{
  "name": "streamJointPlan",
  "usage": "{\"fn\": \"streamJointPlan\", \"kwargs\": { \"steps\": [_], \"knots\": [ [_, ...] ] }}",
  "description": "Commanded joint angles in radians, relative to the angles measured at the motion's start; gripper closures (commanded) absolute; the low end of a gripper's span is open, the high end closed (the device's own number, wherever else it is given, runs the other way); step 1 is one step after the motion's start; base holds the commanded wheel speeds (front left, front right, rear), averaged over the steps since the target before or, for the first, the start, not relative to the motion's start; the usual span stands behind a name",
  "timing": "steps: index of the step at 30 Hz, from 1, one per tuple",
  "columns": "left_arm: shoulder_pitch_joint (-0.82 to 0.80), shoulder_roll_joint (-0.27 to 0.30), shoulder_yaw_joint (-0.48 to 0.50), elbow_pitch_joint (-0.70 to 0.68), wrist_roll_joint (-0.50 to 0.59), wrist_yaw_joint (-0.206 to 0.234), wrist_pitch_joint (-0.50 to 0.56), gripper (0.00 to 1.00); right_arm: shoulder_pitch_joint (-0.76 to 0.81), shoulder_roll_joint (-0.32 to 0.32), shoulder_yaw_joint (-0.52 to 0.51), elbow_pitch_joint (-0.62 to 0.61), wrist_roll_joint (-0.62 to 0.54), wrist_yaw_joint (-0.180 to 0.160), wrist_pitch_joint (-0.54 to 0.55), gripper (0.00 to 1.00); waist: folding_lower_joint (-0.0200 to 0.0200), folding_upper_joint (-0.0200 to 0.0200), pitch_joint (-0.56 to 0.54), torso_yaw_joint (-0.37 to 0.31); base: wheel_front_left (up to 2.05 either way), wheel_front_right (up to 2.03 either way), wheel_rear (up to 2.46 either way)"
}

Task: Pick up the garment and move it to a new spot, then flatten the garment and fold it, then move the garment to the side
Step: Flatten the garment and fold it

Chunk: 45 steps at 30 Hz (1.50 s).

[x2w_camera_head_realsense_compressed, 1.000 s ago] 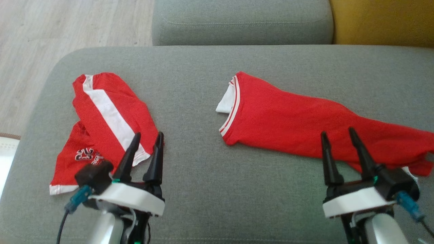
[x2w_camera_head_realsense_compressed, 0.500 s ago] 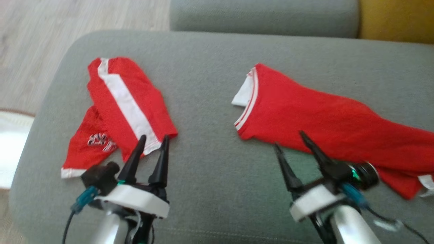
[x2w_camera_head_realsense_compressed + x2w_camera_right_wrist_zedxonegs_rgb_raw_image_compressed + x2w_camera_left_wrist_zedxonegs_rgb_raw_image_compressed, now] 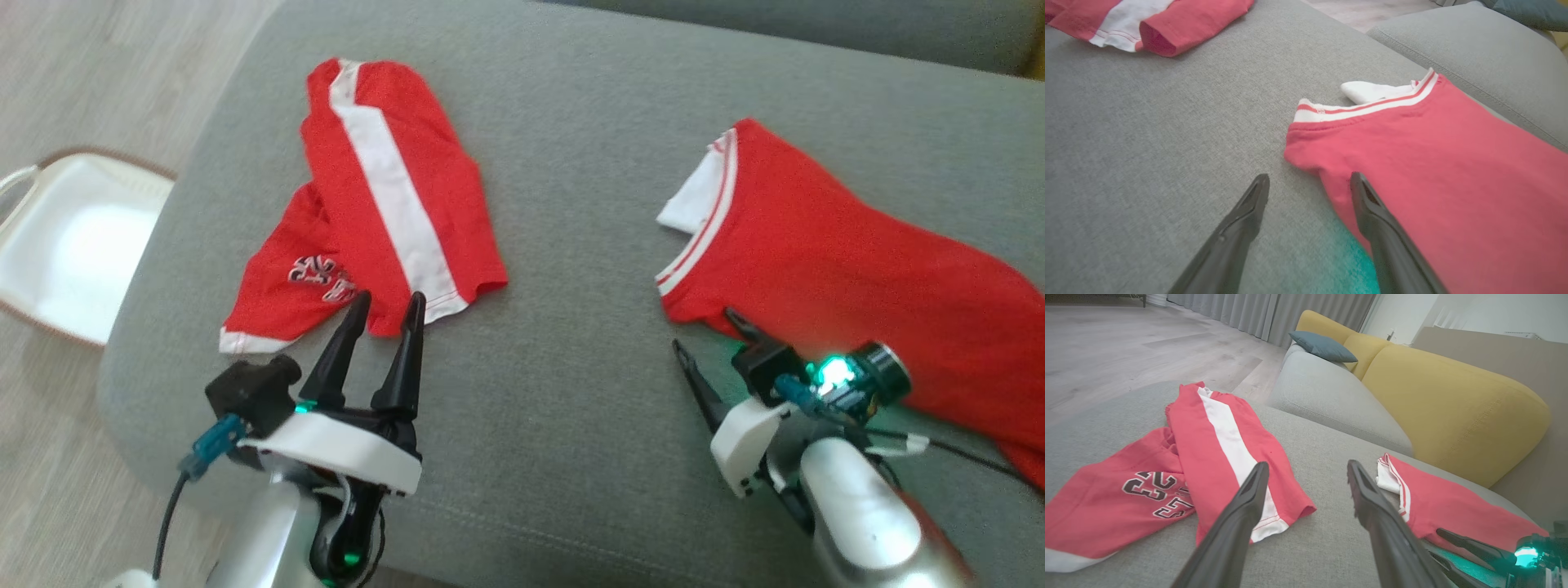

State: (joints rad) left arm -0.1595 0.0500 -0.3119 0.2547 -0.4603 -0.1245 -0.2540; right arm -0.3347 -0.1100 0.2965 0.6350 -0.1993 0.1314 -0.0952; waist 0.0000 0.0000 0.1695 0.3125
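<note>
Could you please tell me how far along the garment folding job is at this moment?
Done: nothing visible; the red shirt lies unfolded and rumpled on the grey cushion. In hand: the right gripper is at the shirt's near edge, jaws open, one finger over fabric, gripping nothing; the left gripper hovers open by the red shorts. Remaining: picking up, moving, flattening, folding, setting aside.

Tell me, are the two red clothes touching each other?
Apart. The head view shows a wide strip of bare grey cushion between the striped red garment and the plain red shirt.
</note>
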Motion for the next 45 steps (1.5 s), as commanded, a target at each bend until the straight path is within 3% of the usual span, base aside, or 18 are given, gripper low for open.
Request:
{"fn": "streamJointPlan", "kwargs": {
  "steps": [1,8,10,19,27,32,36,43,44,45],
  "knots": [
    [-0.056,0.004,0.028,-0.030,-0.003,-0.006,-0.008,0.00,-0.046,0.000,0.010,-0.006,-0.018,-0.001,-0.018,0.00,0.0000,0.0000,0.021,0.024,0.00,0.00,0.00],
    [-0.063,0.003,0.028,-0.028,-0.010,-0.006,-0.008,0.00,-0.093,0.009,-0.014,0.094,-0.067,-0.001,-0.041,0.00,0.0000,0.0000,0.036,0.039,0.00,0.00,0.00],
    [-0.063,0.003,0.027,-0.027,-0.010,-0.006,-0.008,0.00,-0.105,0.014,-0.007,0.122,-0.063,-0.001,-0.049,1.00,0.0000,0.0000,0.036,0.038,0.00,0.00,0.00],
    [-0.058,0.002,0.027,-0.014,-0.003,-0.006,-0.008,0.00,-0.128,0.046,0.111,0.150,0.034,-0.001,-0.144,1.00,0.0000,0.0000,-0.016,-0.001,0.00,0.00,0.00],
    [-0.023,0.003,0.049,-0.011,0.007,-0.006,-0.008,0.00,-0.151,0.027,0.260,-0.005,0.189,-0.001,-0.161,1.00,0.0000,0.0000,-0.076,-0.055,0.00,0.00,0.00],
    [-0.013,0.002,0.050,-0.022,0.006,-0.006,-0.008,0.00,-0.206,-0.095,0.243,-0.132,0.261,-0.001,-0.088,1.00,0.0000,0.0000,-0.067,-0.077,0.00,0.00,0.00],
    [-0.029,0.002,0.041,-0.034,0.004,-0.006,-0.008,0.00,-0.307,-0.253,0.231,-0.205,0.289,-0.001,0.009,1.00,0.0000,0.0000,-0.022,-0.082,0.00,0.00,0.00],
    [-0.086,0.002,0.003,-0.039,-0.022,-0.006,-0.008,0.00,-0.560,-0.500,0.309,-0.141,0.353,-0.001,0.154,1.00,0.0000,0.0000,0.086,-0.037,0.00,0.00,0.00],
    [-0.096,0.002,-0.004,-0.038,-0.027,-0.006,-0.008,0.00,-0.601,-0.525,0.343,-0.119,0.353,-0.001,0.169,0.27,0.0000,0.0000,0.102,-0.028,0.00,0.00,0.00],
    [-0.106,0.002,-0.013,-0.038,-0.033,-0.006,-0.008,0.00,-0.644,-0.548,0.372,-0.091,0.354,-0.001,0.179,0.00,0.0000,0.0000,0.118,-0.018,0.00,0.00,0.00]
  ]
}}
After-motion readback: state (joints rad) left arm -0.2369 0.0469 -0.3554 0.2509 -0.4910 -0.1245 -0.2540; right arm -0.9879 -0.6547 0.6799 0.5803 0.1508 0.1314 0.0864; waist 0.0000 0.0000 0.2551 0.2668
